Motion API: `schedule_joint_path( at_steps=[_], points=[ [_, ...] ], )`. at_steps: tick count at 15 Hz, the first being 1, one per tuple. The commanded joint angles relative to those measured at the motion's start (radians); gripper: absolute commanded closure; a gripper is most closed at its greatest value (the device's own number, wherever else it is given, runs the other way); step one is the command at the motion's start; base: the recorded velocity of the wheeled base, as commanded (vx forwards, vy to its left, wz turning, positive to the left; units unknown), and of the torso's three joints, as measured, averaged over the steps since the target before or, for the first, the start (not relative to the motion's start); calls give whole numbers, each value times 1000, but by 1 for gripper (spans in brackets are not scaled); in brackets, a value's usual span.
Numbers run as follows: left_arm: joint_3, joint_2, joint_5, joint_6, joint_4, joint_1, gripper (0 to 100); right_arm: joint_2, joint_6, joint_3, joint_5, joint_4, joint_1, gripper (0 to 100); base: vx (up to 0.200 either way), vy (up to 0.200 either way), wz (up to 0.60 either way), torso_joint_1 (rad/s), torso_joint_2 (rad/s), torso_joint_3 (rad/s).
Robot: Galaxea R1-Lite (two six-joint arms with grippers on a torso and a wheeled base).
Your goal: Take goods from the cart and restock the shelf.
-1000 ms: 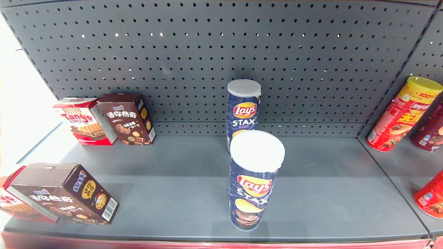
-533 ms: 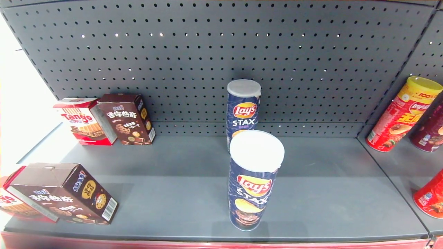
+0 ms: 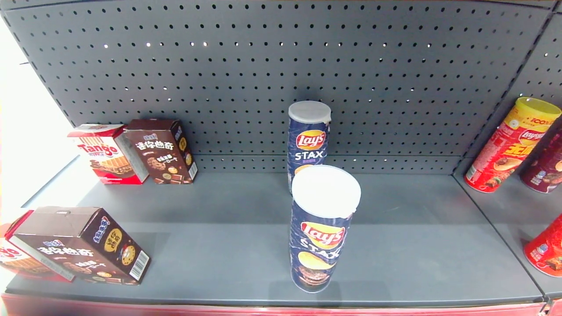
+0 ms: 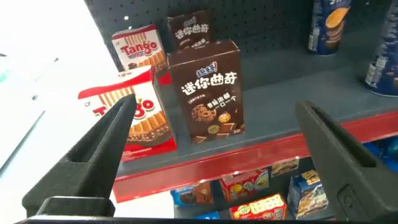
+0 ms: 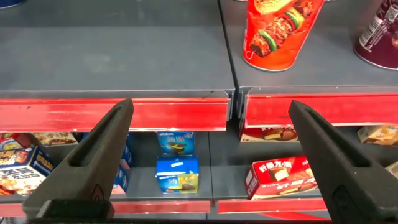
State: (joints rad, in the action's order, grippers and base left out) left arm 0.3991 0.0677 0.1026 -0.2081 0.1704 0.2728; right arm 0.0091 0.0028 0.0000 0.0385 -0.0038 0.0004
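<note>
Two dark blue chip cans stand on the grey shelf (image 3: pixel 417 245): one near the front edge (image 3: pixel 322 228), one behind it by the pegboard (image 3: pixel 308 138). A brown cookie box (image 3: pixel 83 243) and a red wafer box (image 3: pixel 17 259) sit at the front left, with another pair, red wafer box (image 3: pixel 105 153) and brown cookie box (image 3: pixel 162 151), at the back left. My left gripper (image 4: pixel 217 155) is open in front of the shelf's red edge, facing the front brown cookie box (image 4: pixel 208 93) and red wafer box (image 4: pixel 134 118). My right gripper (image 5: pixel 214 155) is open before the red shelf lip (image 5: pixel 174 112), holding nothing.
Red and yellow chip cans (image 3: pixel 511 142) and a dark red can (image 3: pixel 544 169) stand on the neighbouring shelf section to the right, with a red can (image 5: pixel 280 31) near its front. Lower shelves hold boxed snacks (image 5: pixel 177 171). Free shelf floor lies on both sides of the blue cans.
</note>
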Motion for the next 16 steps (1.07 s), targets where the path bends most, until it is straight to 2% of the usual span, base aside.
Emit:
schedule_joint_path(
  at_steps=[1,2,3,4,5,6,7,10,13,14,15,16],
  points=[
    [-54,179,-50,29,-88,-201,0,2,0,0,0,-1,0,0,0,0,0,0,0,0],
    [-157,118,-95,39,-126,-276,0,2,0,0,0,-1,0,0,0,0,0,0,0,0],
    [-260,35,-139,42,-203,-314,0,2,0,0,0,-1,1,0,0,0,0,0,0,0],
    [-388,0,-172,44,-321,-320,0,2,0,0,0,-1,0,0,0,0,0,0,0,0],
    [-399,4,-195,41,-324,-320,0,2,0,0,0,-1,1,0,0,0,0,0,0,0],
    [-399,-2,-202,41,-243,-308,0,2,0,0,0,-1,1,0,0,0,0,0,0,0],
    [-399,-35,-204,56,-233,-254,0,2,0,0,0,-1,0,0,0,0,0,0,0,0],
    [-399,-63,-202,84,-239,-271,0,2,0,0,0,-1,1,0,0,0,0,0,0,0],
    [-399,-63,-202,88,-239,-271,0,2,0,0,0,-1,0,0,0,0,0,0,0,0],
    [-399,-63,-216,105,-239,-271,0,2,0,0,0,-1,0,0,0,0,0,0,0,0],
    [-399,-63,-199,107,-238,-274,0,2,0,0,0,-1,1,0,0,0,0,0,0,0],
    [-399,-65,-93,107,-206,-276,0,2,0,0,0,-1,0,0,0,0,0,0,0,0]
  ],
)
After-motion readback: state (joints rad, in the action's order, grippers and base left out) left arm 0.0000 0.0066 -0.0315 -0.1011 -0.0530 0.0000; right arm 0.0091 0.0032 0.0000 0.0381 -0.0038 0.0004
